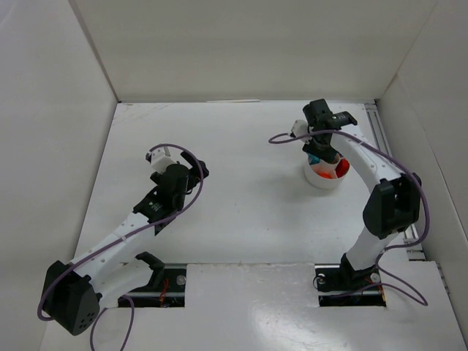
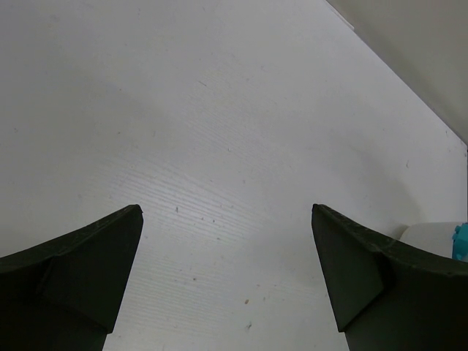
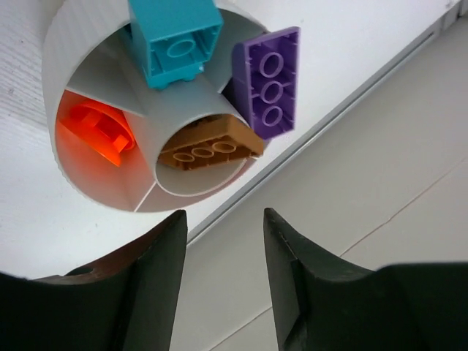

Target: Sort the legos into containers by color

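Legos (image 1: 330, 170), location?
— Five seen, all in the bowl (image 1: 322, 182), far right on the table (image 1: 241, 161), under the right gripper (image 3: 223, 227).

Axes?
— Purple plate (image 3: 269, 77): tilted, three studs to the camera. Brown plate (image 3: 212, 146): tilted, long axis roughly crosswise to the purple's. Teal brick (image 3: 175, 44): one round end faces the camera, axis unclear. Orange piece (image 3: 95, 131): rounded, alone in its section. Red piece: axis unclear.

Hidden?
— Teal brick's top and the bowl's rim are cut off in the right wrist view. From above, the gripper covers only the back of the bowl.

Grippers?
— Right: fingers parted, empty. Left gripper (image 2: 227, 219): spread wide over the table, empty.
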Robot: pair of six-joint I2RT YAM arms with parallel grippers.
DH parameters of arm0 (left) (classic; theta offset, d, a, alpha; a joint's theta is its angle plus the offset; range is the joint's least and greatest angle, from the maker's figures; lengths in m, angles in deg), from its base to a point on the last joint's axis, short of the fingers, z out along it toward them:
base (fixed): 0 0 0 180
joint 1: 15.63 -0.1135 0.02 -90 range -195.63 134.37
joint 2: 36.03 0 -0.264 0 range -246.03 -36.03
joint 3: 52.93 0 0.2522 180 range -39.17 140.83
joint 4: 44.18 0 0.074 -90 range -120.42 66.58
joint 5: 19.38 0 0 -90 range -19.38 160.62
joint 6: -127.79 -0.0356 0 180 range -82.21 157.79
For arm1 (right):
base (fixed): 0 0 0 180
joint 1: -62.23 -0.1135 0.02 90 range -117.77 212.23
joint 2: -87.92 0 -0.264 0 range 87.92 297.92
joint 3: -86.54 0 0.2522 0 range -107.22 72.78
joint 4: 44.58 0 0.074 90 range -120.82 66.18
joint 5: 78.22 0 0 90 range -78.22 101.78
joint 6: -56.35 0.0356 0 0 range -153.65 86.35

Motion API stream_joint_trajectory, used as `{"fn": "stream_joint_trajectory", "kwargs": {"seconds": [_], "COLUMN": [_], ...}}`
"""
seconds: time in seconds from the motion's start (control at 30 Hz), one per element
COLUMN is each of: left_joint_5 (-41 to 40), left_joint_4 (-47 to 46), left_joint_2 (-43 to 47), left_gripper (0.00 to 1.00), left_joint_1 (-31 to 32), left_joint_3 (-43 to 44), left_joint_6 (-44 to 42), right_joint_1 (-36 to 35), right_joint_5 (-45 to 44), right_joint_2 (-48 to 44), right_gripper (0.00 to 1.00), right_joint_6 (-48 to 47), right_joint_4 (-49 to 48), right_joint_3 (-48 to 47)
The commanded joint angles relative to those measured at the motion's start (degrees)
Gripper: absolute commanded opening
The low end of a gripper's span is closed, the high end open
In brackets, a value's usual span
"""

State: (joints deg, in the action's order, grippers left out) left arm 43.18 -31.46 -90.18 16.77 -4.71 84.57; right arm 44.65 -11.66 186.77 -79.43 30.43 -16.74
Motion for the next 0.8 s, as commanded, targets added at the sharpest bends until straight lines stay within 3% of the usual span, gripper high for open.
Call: {"fn": "stream_joint_trajectory", "kwargs": {"seconds": [0.0,0.1,0.23,0.27,0.33,0.37,0.4,0.77], "left_joint_5": [-0.16,-0.16,-0.77,-0.77,-1.39,-1.39,-1.39,-3.33], "left_joint_4": [-0.2,3.57,8.33,8.94,10.61,10.62,11.49,21.69], "left_joint_2": [1.42,2.64,5.01,5.63,7.82,8.53,9.23,16.96], "left_gripper": [0.99,0.99,0.99,0.99,0.99,0.99,0.99,0.99], "left_joint_1": [-0.32,-0.32,-0.32,-0.32,-0.32,-0.32,-0.32,-0.32], "left_joint_3": [0.7,2.98,5.61,5.62,5.62,5.62,5.62,5.53], "left_joint_6": [-0.29,-0.82,-1.52,-1.52,-1.52,-1.52,-1.52,3.13], "right_joint_1": [0.45,1.06,4.92,5.8,6.33,6.33,6.86,7.56], "right_joint_5": [2.17,7.77,17.97,19.91,24.21,25.54,26.42,27.75], "right_joint_2": [-6.2,-12.17,-22.45,-26.73,-30.8,-32.65,-35.71,-46.37], "right_gripper": [0.52,0.54,0.64,0.72,0.79,0.98,1.0,1.0], "right_joint_6": [1.21,1.22,1.74,1.75,1.75,1.75,1.75,6.32], "right_joint_4": [-4.98,-9.29,-23.33,-25.46,-29.07,-31.61,-32.33,-36.02], "right_joint_3": [-1.98,-0.32,7.93,11.69,15.14,16.64,18.92,25.88]}}
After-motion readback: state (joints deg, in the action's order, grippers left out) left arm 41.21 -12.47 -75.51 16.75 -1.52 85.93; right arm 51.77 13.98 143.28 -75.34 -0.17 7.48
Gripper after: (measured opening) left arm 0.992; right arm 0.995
